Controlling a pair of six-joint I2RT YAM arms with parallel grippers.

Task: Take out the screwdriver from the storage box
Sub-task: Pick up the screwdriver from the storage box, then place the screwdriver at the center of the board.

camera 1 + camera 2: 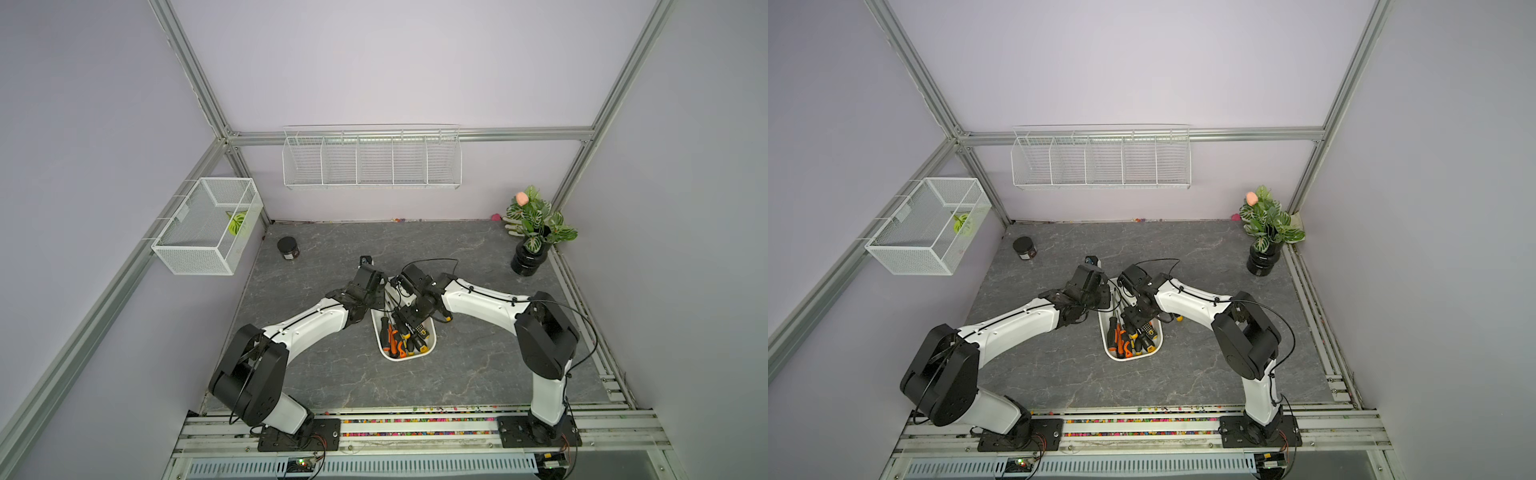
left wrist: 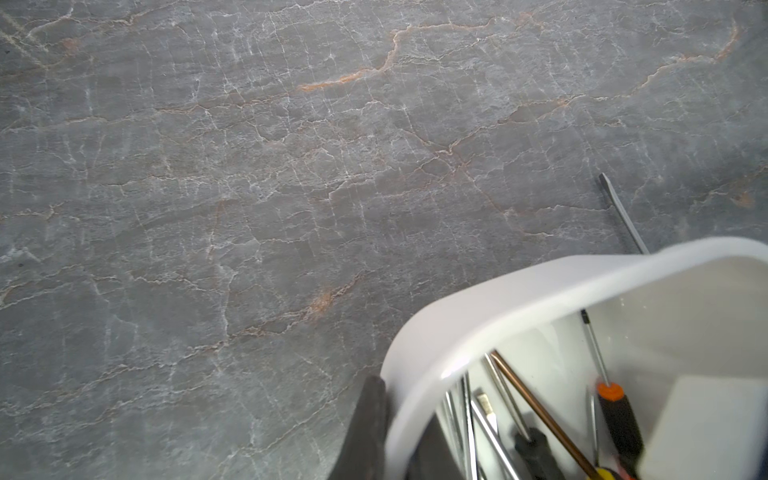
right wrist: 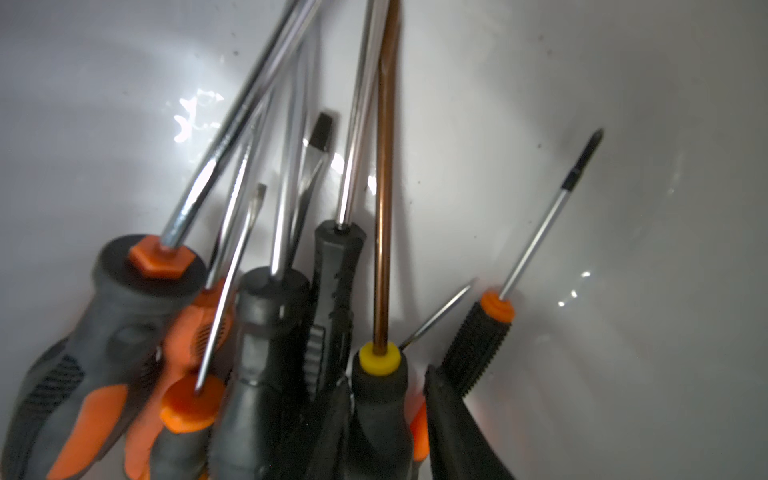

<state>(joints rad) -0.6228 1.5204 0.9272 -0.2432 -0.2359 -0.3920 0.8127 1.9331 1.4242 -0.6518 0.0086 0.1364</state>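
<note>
At box (image 2: 519, 297), left jaws pinch the rim; right jaws straddle yellow-collar screwdriver (image 3: 380, 399), clamp unclear. Confirm your grip, then lift straight.

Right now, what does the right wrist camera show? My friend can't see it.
Two dark fingers straddle a black screwdriver with a yellow collar and copper shaft. It lies among other black and orange screwdrivers in the white storage box.

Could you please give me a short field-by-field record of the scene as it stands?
storage box: white tub on the grey table, holding many screwdrivers
left gripper: shut on the box's rim
right gripper: inside the box, jaws either side of the yellow-collared screwdriver handle; grip unclear
loose screwdriver: on the table beside the box
</note>
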